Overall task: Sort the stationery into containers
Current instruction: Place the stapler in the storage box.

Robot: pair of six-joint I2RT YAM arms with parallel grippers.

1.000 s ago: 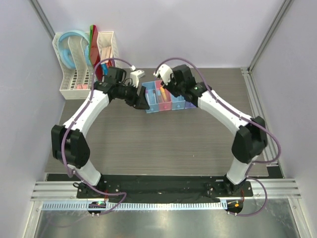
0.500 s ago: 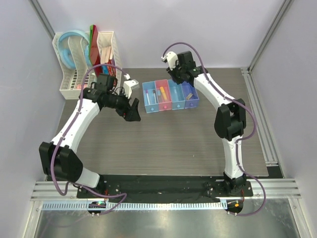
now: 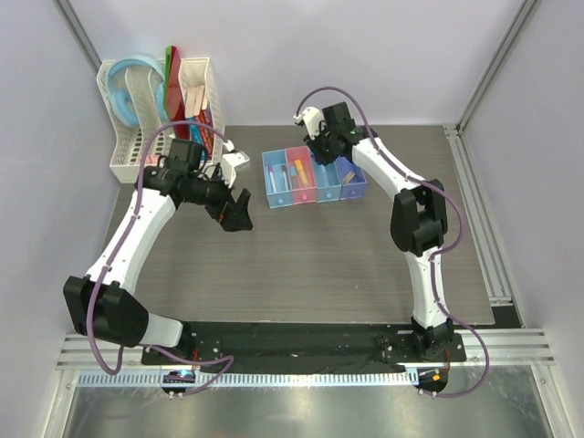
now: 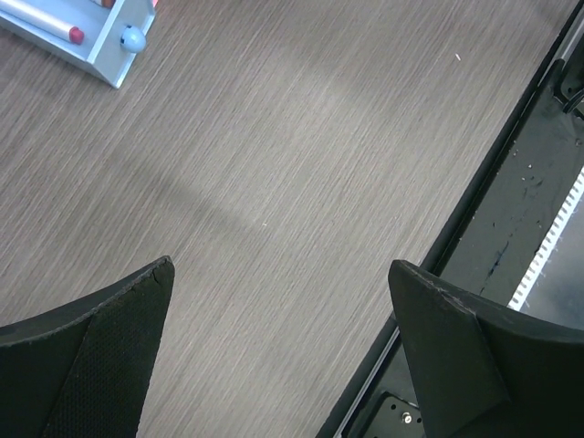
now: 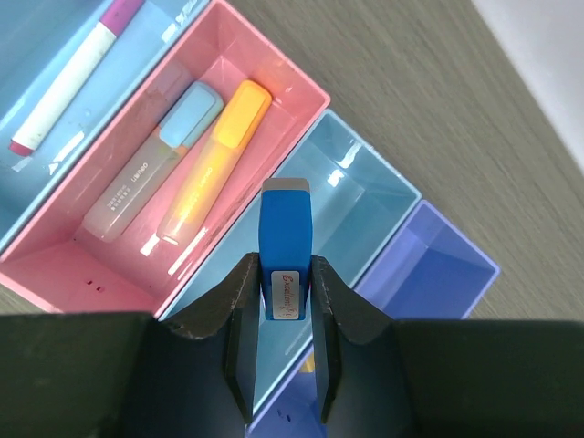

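Item: small dark-blue rectangular block [image 5: 285, 239], gripped narrowly in the right arm's black pincer [image 5: 278, 274], long axis pointing out past the fingertips, hanging over the third, light-blue translucent plastic bin [image 5: 365, 187] beside the pink one; left pincer [image 4: 278, 274] wide, empty, above the grey wood-grain table [image 4: 301, 164].

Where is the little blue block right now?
In the right wrist view, the little blue block is pinched in the right gripper, over where the pink bin meets the light-blue bin beside the violet-blue bin.
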